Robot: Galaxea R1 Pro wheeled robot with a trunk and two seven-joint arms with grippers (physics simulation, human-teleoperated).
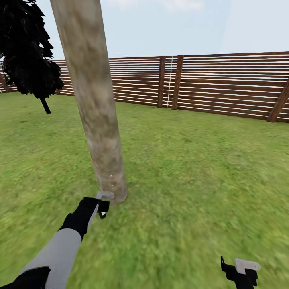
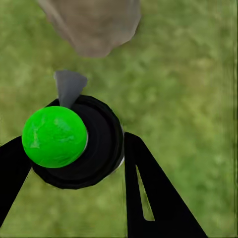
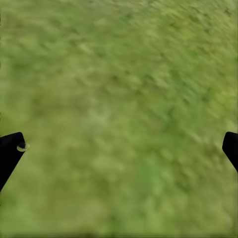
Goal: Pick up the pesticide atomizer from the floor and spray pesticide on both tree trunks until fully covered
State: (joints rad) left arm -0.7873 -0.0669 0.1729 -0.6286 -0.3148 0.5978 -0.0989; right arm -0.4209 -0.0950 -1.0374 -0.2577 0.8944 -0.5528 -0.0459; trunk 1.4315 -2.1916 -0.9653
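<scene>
At far left on the blurry green grass floor (image 1: 208, 172) stands a dark conifer (image 1: 26, 48). Right of it, the left gripper (image 1: 100, 206) clamps the round black pesticide atomizer (image 2: 79, 144) with its green cap, thin grey spray head toward the foot of the thick mottled grey-beige tree trunk (image 1: 94, 100). Behind runs a brown slatted wooden fence (image 1: 224, 84). Low at right, the right gripper (image 3: 119, 148) hangs spread wide over grass.

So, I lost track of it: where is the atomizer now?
The atomizer sits between the left hand's fingers, low at the base of the tree trunk, its grey spray head pointing at the trunk in the left wrist view.
</scene>
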